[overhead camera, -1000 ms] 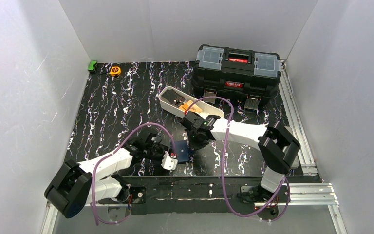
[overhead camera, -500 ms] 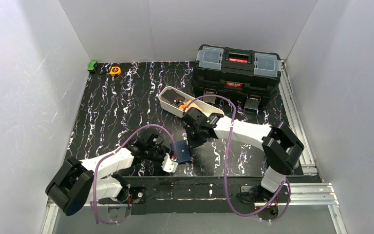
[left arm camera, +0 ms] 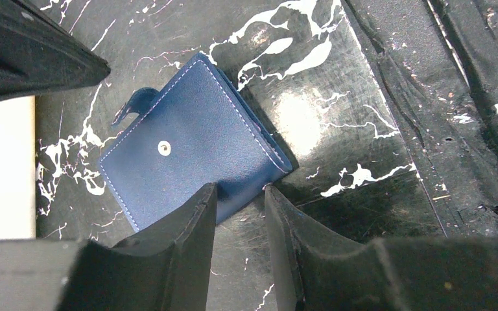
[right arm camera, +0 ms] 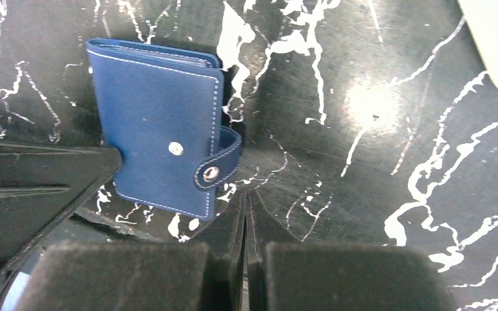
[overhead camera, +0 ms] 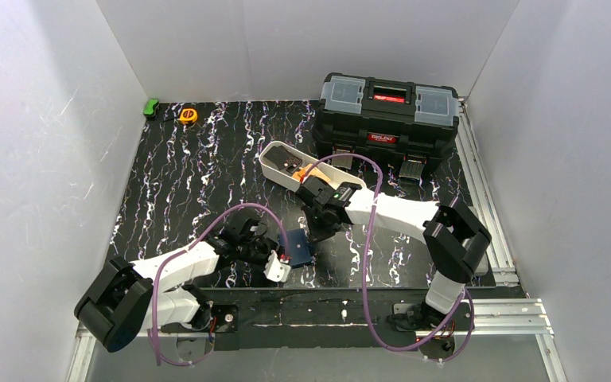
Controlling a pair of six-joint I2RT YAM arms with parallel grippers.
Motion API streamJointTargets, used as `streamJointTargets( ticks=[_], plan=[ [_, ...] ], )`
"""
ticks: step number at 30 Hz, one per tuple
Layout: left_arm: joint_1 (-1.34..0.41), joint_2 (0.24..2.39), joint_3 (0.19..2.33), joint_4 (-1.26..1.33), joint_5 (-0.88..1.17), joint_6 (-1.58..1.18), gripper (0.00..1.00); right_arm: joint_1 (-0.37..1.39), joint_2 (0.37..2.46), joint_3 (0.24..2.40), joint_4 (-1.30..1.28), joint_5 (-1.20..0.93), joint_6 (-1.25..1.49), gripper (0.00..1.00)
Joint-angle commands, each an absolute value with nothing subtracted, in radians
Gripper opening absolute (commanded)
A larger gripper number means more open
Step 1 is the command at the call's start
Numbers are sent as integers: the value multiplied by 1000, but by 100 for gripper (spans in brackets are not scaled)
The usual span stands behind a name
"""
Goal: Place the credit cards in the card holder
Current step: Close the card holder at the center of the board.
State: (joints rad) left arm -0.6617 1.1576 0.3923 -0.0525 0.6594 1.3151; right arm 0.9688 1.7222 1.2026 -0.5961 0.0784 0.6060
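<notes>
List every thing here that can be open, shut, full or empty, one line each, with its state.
Card holder: folded shut, snap tab undone, lying flat.
Left gripper: closed on the card holder's edge.
Right gripper: shut, empty, beside the tab.
Toolbox: lid down.
Tray: not empty, an orange card inside.

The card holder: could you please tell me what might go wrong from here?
The left pincer is closed only on the edge of the card holder, so the holder may slide when pushed.
The right pincer is shut beside the loose snap tab; it might shove the folded holder instead of opening it.
The right arm passes close to the white tray and could knock it.
</notes>
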Motion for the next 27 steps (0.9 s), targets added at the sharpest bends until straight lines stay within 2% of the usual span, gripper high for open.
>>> streamJointTargets(
  ticks=[1, 3, 6, 11, 18, 23, 27],
  plan=[
    [-667, 1157, 402, -53, 710, 1319, 33, 968, 1704, 1260, -660, 150, 609, 10],
    [-667, 1157, 403, -53, 710, 1321, 33, 968, 1692, 1262, -645, 146, 608, 32],
    [-668, 1155, 405, -58, 709, 1321, 33, 968, 1687, 1278, -625, 120, 603, 49],
    [-668, 1154, 406, -74, 716, 1340, 32, 989, 1743, 1331, -632, 92, 587, 59],
    [-673, 1148, 405, -86, 705, 1339, 31, 1025, 1818, 1388, -665, 101, 575, 59],
    [-673, 1134, 399, -92, 704, 1339, 31, 1025, 1843, 1393, -678, 105, 581, 48],
    [-673, 1134, 399, -96, 705, 1343, 31, 1025, 1848, 1386, -686, 113, 586, 36]
  ],
)
